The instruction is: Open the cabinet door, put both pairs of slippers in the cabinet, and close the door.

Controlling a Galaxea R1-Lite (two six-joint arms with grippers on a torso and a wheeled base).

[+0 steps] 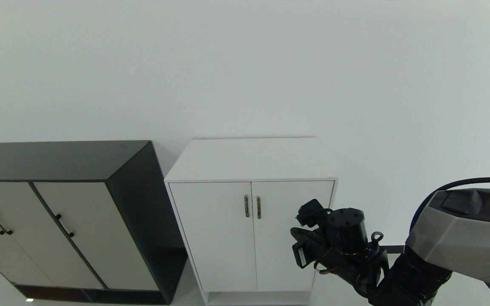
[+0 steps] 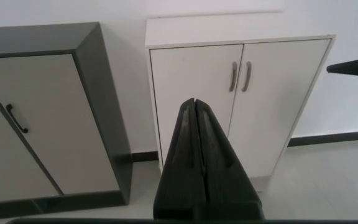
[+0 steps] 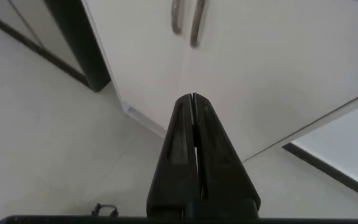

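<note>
white cabinet (image 1: pixel 251 159), doors (image 1: pixel 217 242) shut: both arms' jaws sitting closed, risking skidding off slim handles (image 1: pixel 246 206) unless opening first.

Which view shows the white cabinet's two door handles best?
The left wrist view: both handles whole and large. Head view: handles whole but smaller. Right wrist view: handles cut off at the top.

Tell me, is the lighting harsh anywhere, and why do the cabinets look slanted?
Head view: soft, even light, no glare; faint shadow between black cabinet and white cabinet; a wide lens probably splays their sides. Right wrist view: pale floor, no hard shadows.
</note>
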